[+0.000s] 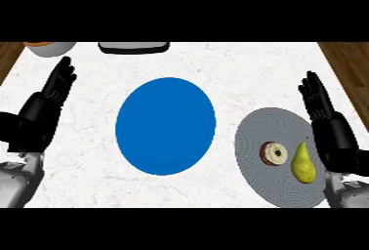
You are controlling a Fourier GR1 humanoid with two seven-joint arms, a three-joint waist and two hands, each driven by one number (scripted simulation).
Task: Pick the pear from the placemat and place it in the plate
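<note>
One view only, from the head, looking steeply down on a pale marbled counter (pixel 79 185).

Item: pear (pixel 303 164). Yellow-green, lying on its side on the grey round placemat (pixel 270 122) at the view's right, stem end pointing away from the robot, bulbous end nearer. It sits toward the mat's right margin, just beside a small ring-shaped pastry (pixel 274 153) with a pale centre; whether the two touch cannot be told.

Item: plate (pixel 166 125). Blue, round, bare, at the centre of the counter, to the left of the mat and apart from it.

Item: right hand (pixel 317 102). Black, fingers straight and held together, pointing away from the robot, holding nothing; its forearm runs along the mat's right edge, close beside the pear.

Item: left hand (pixel 56 88). Black, resting at the view's left with fingers straight and slightly fanned, holding nothing, well apart from the plate.

Item: a bowl (pixel 49 47) and a dark-rimmed tray (pixel 134 47), partly cut off at the far edge.

Handling note, as judgement: the pear is likely light, stiff and smooth-skinned, prone to roll on its rounded belly and to slip if taken by the tapering neck. The broad lower body, spanned across its width from above, looks the better hold. The pastry's nearness on the left side leaves little room for a finger there. The task appears not yet begun.
</note>
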